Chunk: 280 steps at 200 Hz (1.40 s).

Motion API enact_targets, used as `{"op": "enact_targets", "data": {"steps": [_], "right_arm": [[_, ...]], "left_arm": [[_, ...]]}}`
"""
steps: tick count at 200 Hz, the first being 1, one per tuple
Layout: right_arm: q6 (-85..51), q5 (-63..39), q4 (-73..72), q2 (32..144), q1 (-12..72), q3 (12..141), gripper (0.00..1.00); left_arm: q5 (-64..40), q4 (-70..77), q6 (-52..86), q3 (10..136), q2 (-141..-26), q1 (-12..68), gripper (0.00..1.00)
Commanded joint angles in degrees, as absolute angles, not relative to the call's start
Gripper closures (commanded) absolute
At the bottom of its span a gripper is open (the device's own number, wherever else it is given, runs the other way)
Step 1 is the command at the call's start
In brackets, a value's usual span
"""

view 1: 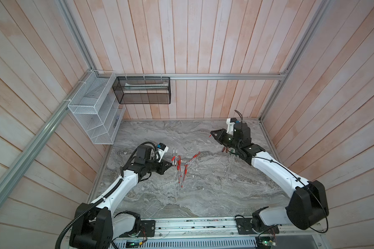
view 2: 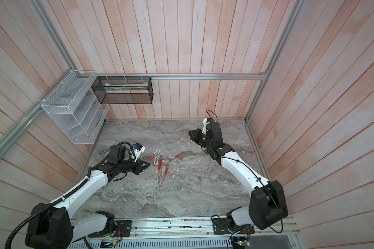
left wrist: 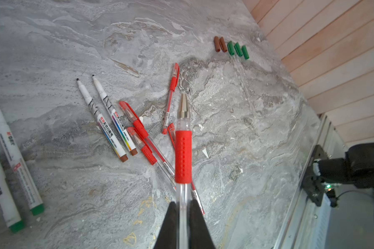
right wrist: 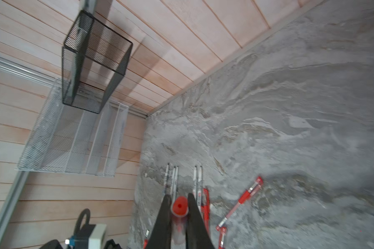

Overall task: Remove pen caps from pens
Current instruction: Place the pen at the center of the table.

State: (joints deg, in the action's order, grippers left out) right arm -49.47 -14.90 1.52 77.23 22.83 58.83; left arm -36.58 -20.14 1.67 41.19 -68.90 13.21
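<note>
Over marble (left wrist: pixel 246 129), left hand (left wrist: pixel 183 204) grips uncapped pen (left wrist: pixel 183 155), right hand (right wrist: pixel 179 195) red cap (right wrist: pixel 179 208).

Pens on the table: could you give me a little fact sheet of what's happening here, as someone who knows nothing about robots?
left hand: shut on an uncapped red pen, gripped by its clear barrel
right hand: shut on a red cap
loose caps: two brown caps and three green caps, in a row on the table
white markers: uncapped, lying flat
red pens lying down: several, caps on
</note>
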Motion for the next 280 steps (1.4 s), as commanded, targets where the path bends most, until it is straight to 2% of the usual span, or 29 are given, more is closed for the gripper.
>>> {"op": "enact_targets", "data": {"steps": [1, 55, 90, 131, 193, 227, 280], "right_arm": [[-41.6, -14.7, 14.5, 70.9, 18.9, 54.4, 1.0], [-32.4, -15.7, 29.9, 61.9, 8.6, 45.5, 1.0], [-29.5, -16.0, 30.8, 62.4, 4.6, 39.1, 1.0], [-26.5, -15.7, 29.8, 67.9, 0.2, 38.2, 1.0], [-22.2, -11.4, 31.2, 78.6, -1.2, 43.5, 1.0], [-21.5, -8.4, 29.0, 81.4, -1.6, 45.0, 1.0], [-20.4, -7.8, 27.9, 87.9, -1.6, 47.4, 1.0]], "left_arm": [[-40.9, -18.2, 10.0, 36.8, -68.4, 12.2, 1.0], [-41.2, -7.7, 21.1, 28.6, -67.2, 7.3, 1.0], [-38.9, -6.3, 22.4, 27.8, -69.5, 7.3, 1.0], [-38.6, -2.5, 24.8, 26.4, -72.9, 7.3, 1.0], [-34.5, -4.1, 26.8, 27.5, -79.1, 6.2, 1.0], [-34.2, -4.0, 27.2, 28.0, -81.3, 6.1, 0.93], [-33.6, -4.5, 27.3, 28.2, -82.6, 6.0, 0.89]]}}
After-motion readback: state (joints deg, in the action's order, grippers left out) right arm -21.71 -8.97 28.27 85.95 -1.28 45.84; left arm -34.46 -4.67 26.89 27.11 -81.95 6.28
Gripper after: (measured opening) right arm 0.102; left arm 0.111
